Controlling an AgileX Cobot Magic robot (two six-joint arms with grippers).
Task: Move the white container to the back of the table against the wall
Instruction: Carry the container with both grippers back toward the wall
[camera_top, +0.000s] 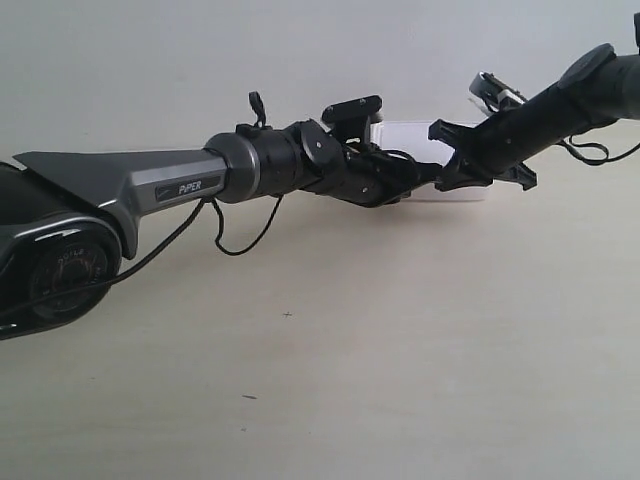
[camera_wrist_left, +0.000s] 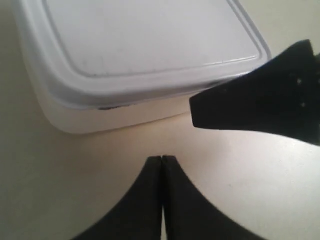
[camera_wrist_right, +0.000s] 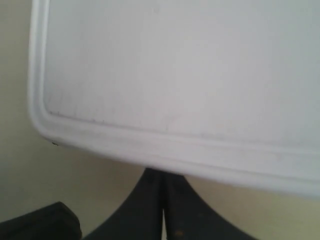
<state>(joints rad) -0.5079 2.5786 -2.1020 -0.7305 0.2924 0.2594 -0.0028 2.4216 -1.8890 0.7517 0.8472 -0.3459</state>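
The white container (camera_top: 410, 133) lies far back on the table (camera_top: 350, 350), close to the wall (camera_top: 200, 60), mostly hidden by both arms. In the left wrist view my left gripper (camera_wrist_left: 161, 159) is shut and empty, a short gap before the white container's (camera_wrist_left: 150, 55) side wall. My right gripper (camera_wrist_right: 162, 174) is shut too, its tips touching or tucked under the rim of the container's lid (camera_wrist_right: 185, 75). The arm at the exterior view's left (camera_top: 290, 165) and the arm at the exterior view's right (camera_top: 540, 110) meet in front of the box.
A black finger of the other gripper (camera_wrist_left: 260, 105) juts in beside the container's corner in the left wrist view. A dark part of the other arm (camera_wrist_right: 40, 222) shows in the right wrist view. A loose cable (camera_top: 240, 235) hangs under the left-side arm. Tiny dark marks (camera_top: 249, 397) dot the tabletop.
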